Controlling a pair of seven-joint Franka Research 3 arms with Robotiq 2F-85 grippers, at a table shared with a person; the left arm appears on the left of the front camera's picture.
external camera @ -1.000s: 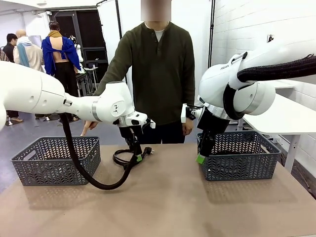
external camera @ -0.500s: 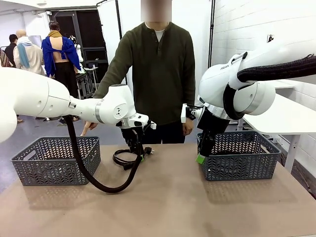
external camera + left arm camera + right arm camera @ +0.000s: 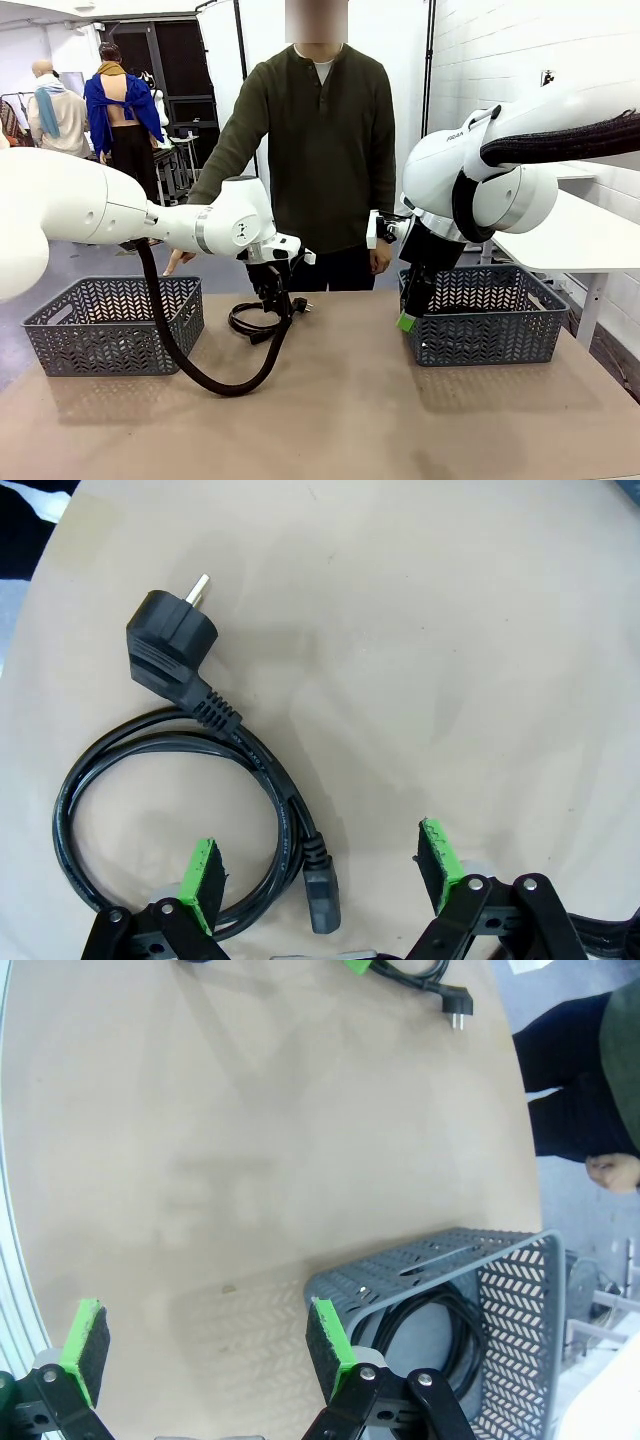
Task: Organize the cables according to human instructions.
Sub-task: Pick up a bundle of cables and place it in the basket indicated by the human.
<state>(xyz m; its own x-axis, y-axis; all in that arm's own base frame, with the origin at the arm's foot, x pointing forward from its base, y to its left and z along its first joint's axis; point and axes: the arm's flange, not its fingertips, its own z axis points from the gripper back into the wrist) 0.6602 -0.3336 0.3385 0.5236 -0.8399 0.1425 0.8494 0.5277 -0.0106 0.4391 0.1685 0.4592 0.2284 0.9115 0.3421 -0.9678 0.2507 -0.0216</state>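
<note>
Looking down my left gripper [image 3: 318, 865], the jaws are spread wide and holding nothing, green pads [image 3: 203, 873] hanging just above the table [image 3: 450, 660]. One coiled cable [image 3: 170, 780] lies right under it: the loop runs past the pad on the picture's left, and the small connector end [image 3: 320, 900] sits between the two pads, closer to that one. The chunky wall plug [image 3: 170, 640] lies farther out ahead of the fingers, prongs pointing away.

My right gripper [image 3: 205, 1345] is also wide open and empty, hovering at the near corner of the right basket [image 3: 440, 1260]. Another coiled cable [image 3: 425, 1325] sits inside that basket, just past one fingertip.

Farther out in the front view, there's a left basket [image 3: 105, 325], and the person [image 3: 315, 150] stands at the far edge with one hand [image 3: 180, 260] down over that side.
</note>
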